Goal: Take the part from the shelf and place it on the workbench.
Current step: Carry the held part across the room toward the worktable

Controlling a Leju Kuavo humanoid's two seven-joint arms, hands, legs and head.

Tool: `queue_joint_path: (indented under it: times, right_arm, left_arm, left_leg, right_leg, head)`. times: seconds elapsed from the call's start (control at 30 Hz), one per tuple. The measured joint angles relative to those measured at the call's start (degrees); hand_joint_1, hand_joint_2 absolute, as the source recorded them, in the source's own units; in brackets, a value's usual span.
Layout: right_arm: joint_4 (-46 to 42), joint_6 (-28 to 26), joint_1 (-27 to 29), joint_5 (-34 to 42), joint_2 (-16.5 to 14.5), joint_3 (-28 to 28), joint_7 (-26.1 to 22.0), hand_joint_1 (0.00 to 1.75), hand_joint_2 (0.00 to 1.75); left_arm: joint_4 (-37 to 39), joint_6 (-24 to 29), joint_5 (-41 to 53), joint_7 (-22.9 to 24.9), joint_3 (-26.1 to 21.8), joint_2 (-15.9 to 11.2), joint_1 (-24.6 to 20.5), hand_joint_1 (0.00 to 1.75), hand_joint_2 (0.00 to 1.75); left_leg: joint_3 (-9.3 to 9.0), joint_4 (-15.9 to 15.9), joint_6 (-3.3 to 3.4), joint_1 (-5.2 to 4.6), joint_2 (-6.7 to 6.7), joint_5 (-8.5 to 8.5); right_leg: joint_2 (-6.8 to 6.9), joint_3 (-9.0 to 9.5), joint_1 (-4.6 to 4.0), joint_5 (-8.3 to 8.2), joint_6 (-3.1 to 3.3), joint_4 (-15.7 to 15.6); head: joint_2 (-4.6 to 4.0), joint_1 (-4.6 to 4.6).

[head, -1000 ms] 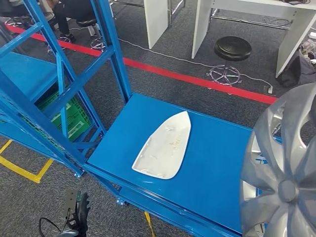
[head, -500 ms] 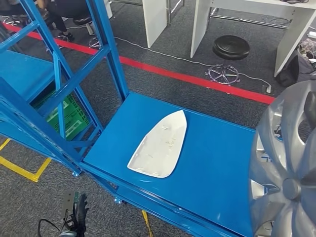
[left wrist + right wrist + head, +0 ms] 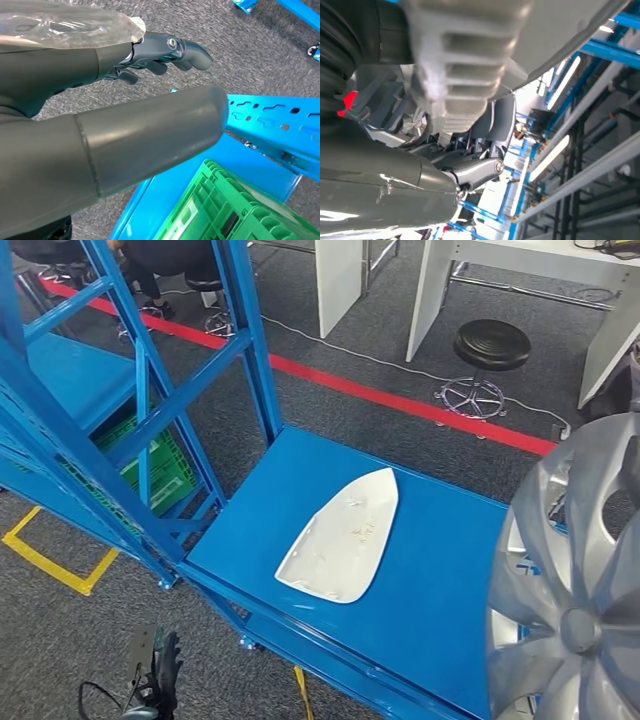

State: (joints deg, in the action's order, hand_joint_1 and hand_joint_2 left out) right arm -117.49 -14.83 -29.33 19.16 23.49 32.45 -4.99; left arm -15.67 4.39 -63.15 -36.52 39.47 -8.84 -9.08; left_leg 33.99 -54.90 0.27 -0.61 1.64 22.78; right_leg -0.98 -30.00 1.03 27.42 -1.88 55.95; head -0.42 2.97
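Note:
A silver wheel cover [image 3: 573,570] fills the right side of the head view, held up over the right end of the blue workbench top [image 3: 453,580]. The right wrist view shows my right hand [image 3: 471,167] with its thumb and dark fingers closed against the cover's grey underside [image 3: 561,30]. A white curved panel [image 3: 343,538] lies flat in the middle of the bench top. My left hand [image 3: 162,680] hangs low over the carpet in front of the bench; its thumb and fingers [image 3: 177,52] are apart and hold nothing.
A blue shelf rack [image 3: 249,340] stands at the left, with a green crate [image 3: 162,475] under it. Behind the bench run a red floor line [image 3: 377,395], a black stool [image 3: 492,345] and white desks [image 3: 338,280]. Yellow tape [image 3: 53,565] marks the carpet.
The camera has swung, so the whole scene sits a little further right than half a second ago. The wheel cover stays in my right hand; the left hand still hangs.

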Motion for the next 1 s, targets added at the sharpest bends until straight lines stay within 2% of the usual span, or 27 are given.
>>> queue_joint_path:
  times: [0.07,0.1,0.17,0.23,0.27,0.3,0.33,0.43,0.47,0.5,0.57,0.6,0.63,0.67,0.73,0.77,0.8,0.83,0.87,0.93,0.97,1.0]
  right_arm:
    - [0.0,0.0,0.1,0.0,0.0,0.0,0.0,1.75,1.75]
    - [0.0,0.0,0.2,0.0,0.0,0.0,0.0,1.75,1.75]
    - [0.0,0.1,0.1,-0.1,0.0,0.0,0.0,1.75,1.75]
    - [0.0,0.2,0.2,-0.2,0.0,0.0,-0.1,1.75,1.75]
    - [0.0,0.2,0.2,-0.2,0.0,0.0,-0.1,1.75,1.75]
    - [0.0,0.3,0.2,-0.2,0.0,0.0,-0.1,1.75,1.75]
    - [0.0,0.3,0.2,-0.2,0.0,0.0,-0.1,1.75,1.75]
    - [0.0,0.4,0.2,-0.3,0.0,0.0,-0.1,1.75,1.75]
    - [0.0,0.4,0.2,-0.3,0.0,-0.1,-0.1,1.75,1.75]
    - [0.0,0.4,0.2,-0.3,0.0,-0.1,-0.2,1.75,1.75]
    - [0.0,0.5,0.2,-0.3,0.0,-0.1,-0.2,1.75,1.75]
    - [0.0,0.5,0.2,-0.3,0.0,-0.1,-0.2,1.75,1.75]
    - [0.0,0.5,0.2,-0.3,0.0,-0.1,-0.2,1.75,1.75]
    - [0.0,0.5,0.3,-0.3,0.0,-0.2,-0.2,1.75,1.75]
    - [0.0,0.5,0.3,-0.3,0.0,-0.2,-0.1,1.75,1.75]
    - [0.1,0.5,0.3,-0.3,0.0,-0.2,-0.1,1.75,1.75]
    - [0.1,0.5,0.3,-0.3,0.0,-0.2,-0.1,1.75,1.75]
    - [0.1,0.5,0.3,-0.3,0.0,-0.2,-0.1,1.75,1.75]
    - [0.1,0.5,0.3,-0.3,0.0,-0.2,-0.1,1.75,1.75]
    - [0.1,0.5,0.3,-0.3,0.0,-0.2,-0.1,1.75,1.75]
    - [0.1,0.6,0.3,-0.3,0.0,-0.2,-0.2,1.75,1.75]
    - [0.1,0.6,0.3,-0.3,0.0,-0.2,-0.2,1.75,1.75]
  left_arm:
    - [0.0,0.0,0.0,0.0,0.0,-0.1,0.1,0.00,0.00]
    - [0.0,0.0,0.0,0.0,0.0,-0.1,0.2,0.00,0.00]
    - [0.0,0.0,0.0,0.0,0.0,-0.1,0.1,0.00,0.00]
    - [0.0,0.0,0.0,0.0,0.0,0.0,0.0,0.00,0.00]
    - [0.0,-0.1,0.0,0.0,0.0,0.0,0.0,0.00,0.00]
    - [0.0,-0.1,0.0,0.0,0.0,0.1,0.0,0.00,0.00]
    - [0.0,-0.1,0.0,0.0,0.0,0.1,0.0,0.00,0.00]
    - [0.0,-0.1,0.0,0.0,0.0,0.0,-0.1,0.00,0.00]
    - [0.0,-0.1,0.0,0.0,0.0,0.0,-0.2,0.00,0.00]
    - [0.0,-0.2,0.0,0.0,0.0,-0.1,-0.3,0.00,0.00]
    - [0.0,-0.2,0.0,0.0,0.0,0.0,-0.3,0.00,0.00]
    - [0.0,-0.2,0.0,0.0,0.0,0.0,-0.2,0.00,0.00]
    - [0.0,-0.2,0.0,0.0,0.0,0.0,-0.2,0.00,0.00]
    - [0.0,-0.2,0.0,0.0,0.0,0.0,-0.2,0.00,0.00]
    - [0.0,-0.3,0.0,0.0,0.0,0.0,-0.2,0.00,0.00]
    - [0.0,-0.3,0.0,0.0,0.0,0.0,-0.2,0.00,0.00]
    - [0.0,-0.3,0.0,0.0,0.0,0.0,-0.2,0.00,0.00]
    - [0.0,-0.3,0.0,0.0,0.0,0.1,-0.2,0.00,0.00]
    - [0.0,-0.3,0.0,0.0,0.0,0.1,-0.2,0.00,0.00]
    - [0.0,-0.3,0.0,0.0,0.0,0.1,-0.2,0.00,0.00]
    - [0.0,-0.4,0.0,0.0,0.0,0.1,-0.2,0.00,0.00]
    - [0.0,-0.4,0.0,0.0,0.0,0.1,-0.2,0.00,0.00]
  left_leg:
    - [0.47,-0.3,-0.57,0.05,0.17,-0.17]
    - [0.86,-1.1,-0.89,0.10,0.00,0.54]
    - [2.90,-6.1,-1.54,0.37,-0.57,4.09]
    - [6.13,-14.1,-2.06,0.66,-1.01,8.34]
    - [7.10,-16.9,-2.18,0.76,-1.10,9.45]
    - [7.00,-17.6,-2.16,0.81,-1.14,9.51]
    - [5.65,-15.8,-2.02,0.81,-1.15,8.57]
    - [-2.08,-3.3,-0.99,0.51,-1.67,4.47]
    - [-3.54,-0.7,-0.61,0.31,-1.86,3.80]
    - [-4.06,0.5,-0.30,0.09,-1.97,3.52]
    - [-3.72,0.9,0.29,-0.05,-1.81,2.80]
    - [-3.54,1.1,0.57,0.02,-1.78,2.33]
    - [-3.26,1.4,0.91,0.14,-1.78,1.83]
    - [-2.90,1.6,1.22,0.27,-1.79,1.33]
    - [-1.88,1.6,1.65,0.24,-1.68,0.61]
    - [-1.36,1.6,1.70,0.22,-1.58,0.26]
    - [-0.85,1.6,1.65,0.21,-1.43,-0.09]
    - [-0.39,1.5,1.53,0.24,-1.24,-0.42]
    - [0.00,1.4,1.35,0.29,-1.04,-0.71]
    - [0.71,1.0,0.85,0.29,-0.59,-1.18]
    - [1.03,0.7,0.55,0.22,-0.42,-1.44]
    - [1.33,0.5,0.25,0.13,-0.24,-1.76]
  right_leg:
    - [0.29,-0.20,-0.02,-0.43,0.73,-0.1]
    - [0.49,-0.31,0.03,-0.70,1.11,-0.1]
    - [0.96,-0.65,0.17,-1.23,1.83,-0.4]
    - [1.35,-1.25,0.03,-1.67,2.20,-0.4]
    - [1.54,-1.55,-0.06,-1.89,2.27,-0.4]
    - [1.72,-1.85,-0.14,-2.12,2.28,-0.4]
    - [1.88,-2.10,-0.21,-2.35,2.24,-0.4]
    - [2.26,-2.58,-0.44,-2.97,1.88,-0.3]
    - [2.37,-2.69,-0.51,-3.17,1.63,-0.3]
    - [2.51,-2.79,-0.52,-3.37,1.36,-0.3]
    - [2.68,-3.01,-0.47,-3.74,0.72,-0.4]
    - [2.52,-3.30,-0.40,-3.28,0.46,0.0]
    - [2.24,-3.89,-0.37,-1.90,0.24,1.2]
    - [1.91,-4.88,-0.35,0.38,0.07,3.8]
    - [1.43,-7.25,-0.29,5.80,-0.18,11.7]
    - [1.34,-7.95,-0.28,7.42,-0.31,15.1]
    - [1.29,-7.74,-0.26,7.85,-0.41,16.6]
    - [1.27,-6.41,-0.22,7.12,-0.49,15.6]
    - [1.23,-4.00,-0.15,5.62,-0.52,12.4]
    - [0.66,1.89,0.00,3.11,-0.50,3.5]
    - [0.30,3.81,0.02,2.59,-0.41,0.4]
    - [0.03,4.72,-0.02,2.55,-0.26,-1.3]
  head:
    - [0.00,0.11]
    - [0.00,0.22]
    - [0.00,0.58]
    - [0.00,0.95]
    - [0.00,1.01]
    - [0.00,1.05]
    - [0.00,1.10]
    - [0.00,1.23]
    - [0.00,1.20]
    - [0.00,1.16]
    - [0.00,1.04]
    - [0.00,0.98]
    - [0.00,0.85]
    - [0.00,0.67]
    - [0.00,0.35]
    - [0.00,0.27]
    - [0.00,0.25]
    - [0.00,0.24]
    - [0.00,0.23]
    - [0.00,0.17]
    - [0.00,0.15]
    - [0.00,0.14]
